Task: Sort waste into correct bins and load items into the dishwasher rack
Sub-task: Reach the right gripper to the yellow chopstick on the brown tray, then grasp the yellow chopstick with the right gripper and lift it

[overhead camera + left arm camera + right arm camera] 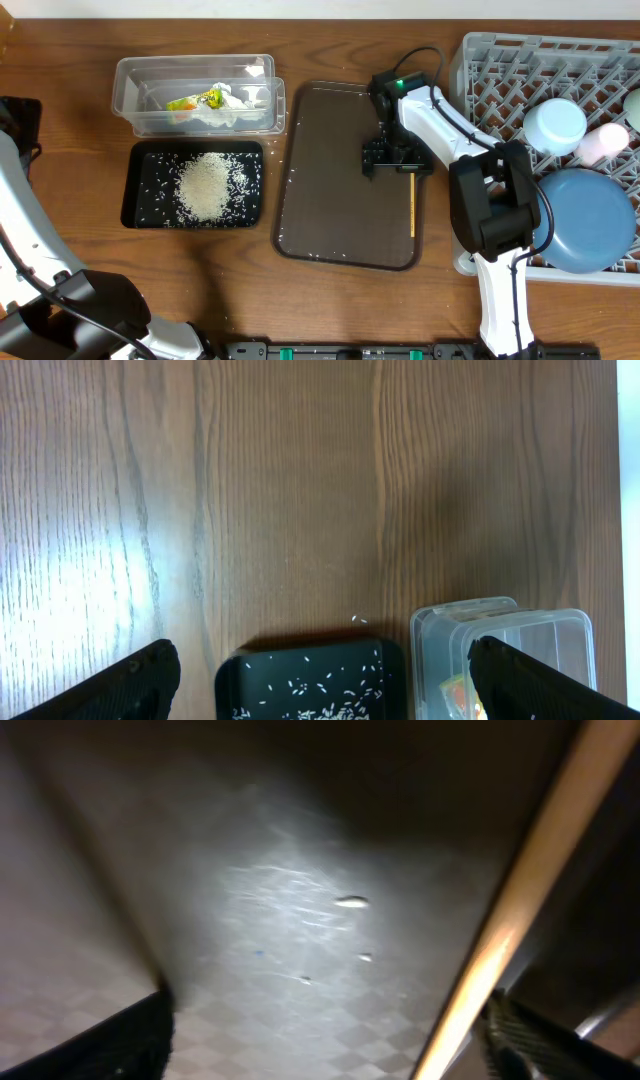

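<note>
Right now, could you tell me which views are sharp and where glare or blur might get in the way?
Overhead view: sharp, evenly lit. Left wrist view: sharp, with pale glare on the table at left. Right wrist view: dim and blurred, a bright reflection on the brown tray, the wooden stick smeared.

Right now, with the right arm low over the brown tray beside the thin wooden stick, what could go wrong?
The thin wooden stick lies flat on the brown rectangular tray, close to one of the right arm's open fingers, not centred; closing could roll it away instead of gripping.
Stray white rice grains lie on that tray and may be missed.
</note>
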Controlling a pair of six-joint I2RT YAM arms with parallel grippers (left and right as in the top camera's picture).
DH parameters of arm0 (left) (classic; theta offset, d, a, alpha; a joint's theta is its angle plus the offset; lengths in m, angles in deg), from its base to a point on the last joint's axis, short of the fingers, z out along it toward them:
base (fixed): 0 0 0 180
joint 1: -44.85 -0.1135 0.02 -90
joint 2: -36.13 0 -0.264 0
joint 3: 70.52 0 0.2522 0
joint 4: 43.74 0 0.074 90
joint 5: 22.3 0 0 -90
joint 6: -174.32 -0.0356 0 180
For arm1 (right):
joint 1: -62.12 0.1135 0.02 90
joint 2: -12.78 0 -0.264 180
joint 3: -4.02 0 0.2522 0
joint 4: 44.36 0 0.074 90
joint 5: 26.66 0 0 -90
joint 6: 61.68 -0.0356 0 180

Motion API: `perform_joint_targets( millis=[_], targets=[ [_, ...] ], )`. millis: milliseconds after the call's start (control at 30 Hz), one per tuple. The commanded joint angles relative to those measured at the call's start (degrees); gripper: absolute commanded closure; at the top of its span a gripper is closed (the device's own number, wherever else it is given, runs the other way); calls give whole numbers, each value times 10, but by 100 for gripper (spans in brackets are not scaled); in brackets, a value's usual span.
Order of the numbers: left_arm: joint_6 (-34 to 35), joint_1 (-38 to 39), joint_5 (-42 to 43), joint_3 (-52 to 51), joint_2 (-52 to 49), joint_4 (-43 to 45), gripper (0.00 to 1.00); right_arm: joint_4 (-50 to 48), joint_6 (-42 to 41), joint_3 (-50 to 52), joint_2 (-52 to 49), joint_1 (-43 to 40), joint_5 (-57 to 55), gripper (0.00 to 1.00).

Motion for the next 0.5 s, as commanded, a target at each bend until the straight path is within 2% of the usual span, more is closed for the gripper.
perform_joint_targets(
  millis=[0,67,167,233,300,333,467],
  targets=[
    [-3,-1,-3,-1,-3,-3,5,-20,5,15,-1,4,2,23],
    [-3,-1,-3,-1,-3,-3,5,-49,5,31,-1,9,0,46],
    [-3,-1,-3,-1,-3,-3,6,-87,5,60,-1,13,0,59],
    [-3,-1,-3,-1,-3,-3,5,-107,5,76,-1,15,0,72],
    [-3,-1,-3,-1,-3,-3,6,-117,5,89,-1,16,0,92],
    [-3,-1,-3,-1,-3,-3,6,-116,5,89,-1,16,0,99],
    [-3,-1,-3,-1,-3,-3,6,-106,6,83,2,15,0,99]
  ],
)
